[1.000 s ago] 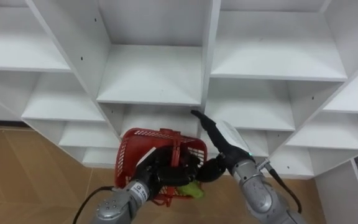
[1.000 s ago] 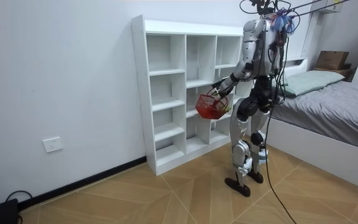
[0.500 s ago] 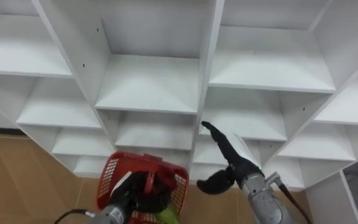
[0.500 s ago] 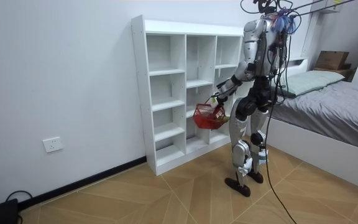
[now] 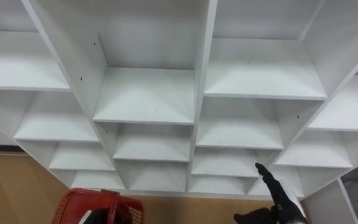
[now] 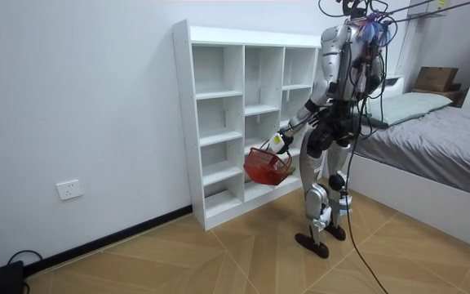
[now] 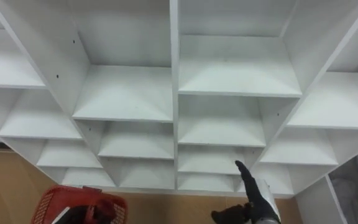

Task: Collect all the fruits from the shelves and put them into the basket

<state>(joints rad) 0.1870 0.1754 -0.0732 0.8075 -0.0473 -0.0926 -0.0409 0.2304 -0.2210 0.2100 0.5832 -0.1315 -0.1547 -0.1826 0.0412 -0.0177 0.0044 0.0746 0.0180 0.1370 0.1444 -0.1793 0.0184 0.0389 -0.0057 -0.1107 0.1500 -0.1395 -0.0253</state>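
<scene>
the left eye view looks down on a white cubby shelf unit (image 5: 205, 68), its compartments stepping from far to near. at the near left edge show the rim and mesh wall of a red plastic basket (image 5: 89, 202), in front of the lowest left compartments; whether it holds any fruit cannot be told. at the near right the right hand (image 5: 279, 200) is held up before the lower right compartments, fingers straight and together, pointing towards the shelves, thumb spread off to the left, holding nothing and touching nothing. in the room view the robot stands upright on a wooden floor (image 6: 219, 253), just in front of the shelf unit (image 6: 183, 122), which has four columns and stands against a white wall (image 6: 72, 98). its left arm reaches down and forward, and the left hand (image 6: 278, 144) has its fingers hooked round the basket's handle; the basket (image 6: 265, 167) hangs below that hand, off the floor, level with the lower middle compartments. a bed with a grey cover (image 6: 439, 147) lies at the room view's right, with a cardboard box (image 6: 435, 78) beyond it, and a wall socket (image 6: 69, 189) sits low at the room view's left. the right eye view gives the same shelf unit (image 7: 173, 74), the basket (image 7: 61, 202) at the near left edge and the right hand (image 7: 258, 202) at the near right, fingers straight, clear of the shelves.
</scene>
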